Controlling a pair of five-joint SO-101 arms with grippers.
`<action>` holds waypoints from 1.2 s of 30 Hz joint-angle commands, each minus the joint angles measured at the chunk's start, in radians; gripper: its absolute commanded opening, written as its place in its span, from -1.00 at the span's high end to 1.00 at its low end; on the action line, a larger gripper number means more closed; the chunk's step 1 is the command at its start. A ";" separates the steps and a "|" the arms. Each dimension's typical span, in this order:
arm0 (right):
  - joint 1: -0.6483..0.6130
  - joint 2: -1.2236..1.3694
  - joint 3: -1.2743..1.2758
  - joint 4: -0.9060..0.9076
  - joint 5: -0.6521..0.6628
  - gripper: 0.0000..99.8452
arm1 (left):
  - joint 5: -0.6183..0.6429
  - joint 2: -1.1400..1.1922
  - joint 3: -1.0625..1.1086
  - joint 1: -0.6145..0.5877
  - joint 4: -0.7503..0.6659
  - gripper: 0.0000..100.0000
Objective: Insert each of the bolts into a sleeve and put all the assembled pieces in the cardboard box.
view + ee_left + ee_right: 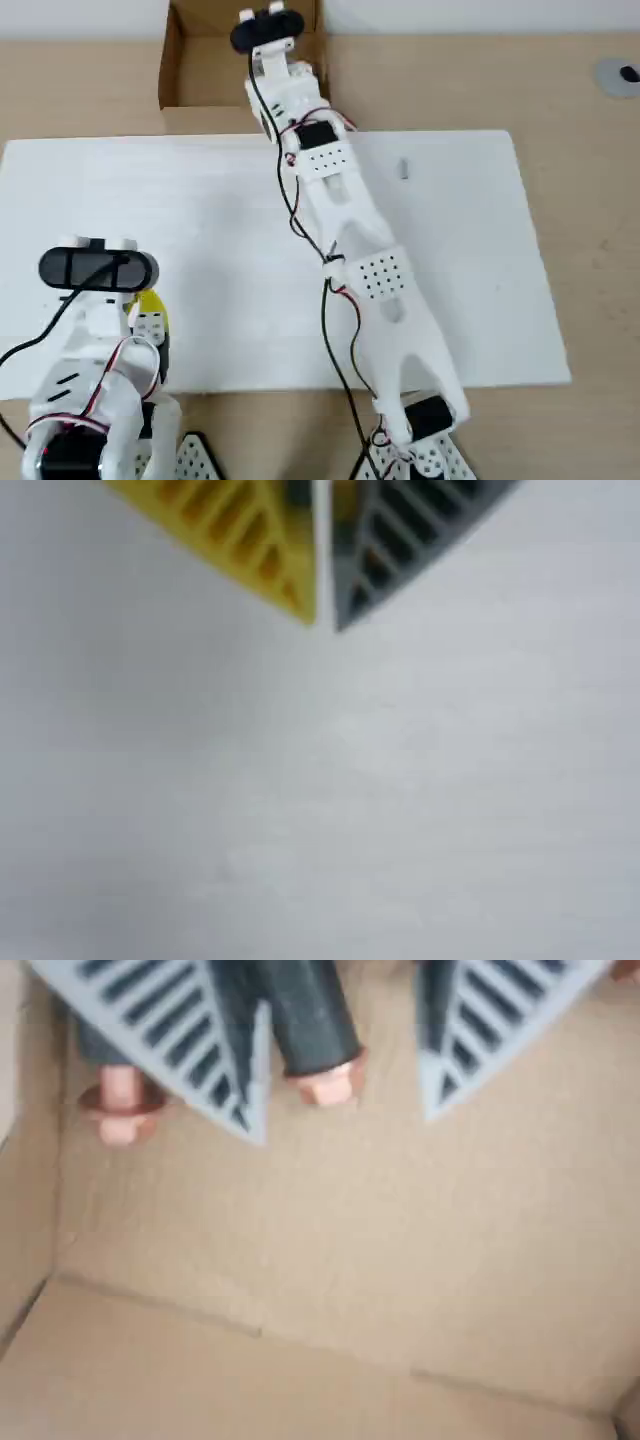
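High view sets the box (195, 70) at the far edge of the worktop (580, 200), just beyond a white sheet (200, 210). The right arm (350, 230) stretches across the sheet with its wrist over the box's open top. The left arm (95, 330) sits folded at the sheet's near corner on its own side, well apart from the box. A small grey piece (404, 168) lies on the sheet beside the right arm; it is too small to tell what it is.

Right wrist view looks down inside the box, at its floor and one wall. The right gripper (345, 1120) hangs there with its fingers (170, 1030) spread wide. Between them is a dark sleeve (305, 1010) with the copper-coloured head of a bolt (328, 1082) sticking out of its end. The sleeve is against one finger and apart from the other, so nothing is clamped. A second bolt (118, 1110) shows its head just beyond the outer side of that same finger, its sleeve mostly hidden behind the finger.

Left wrist view has the left gripper (322, 620) pointing down at the sheet. Its yellow finger (230, 530) and grey finger (410, 530) are drawn almost together, with only a thin slit between the tips and nothing held.
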 commanded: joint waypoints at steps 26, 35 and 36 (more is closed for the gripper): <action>0.067 -0.510 -0.318 1.209 -0.138 0.98 | -0.017 -0.005 -0.002 -0.011 -0.002 0.99; 0.104 -0.880 0.038 1.209 -0.118 0.98 | -0.017 -0.005 -0.002 -0.011 -0.003 0.99; 0.099 -0.940 0.117 1.209 -0.118 0.98 | -0.017 -0.005 -0.002 -0.011 -0.003 0.99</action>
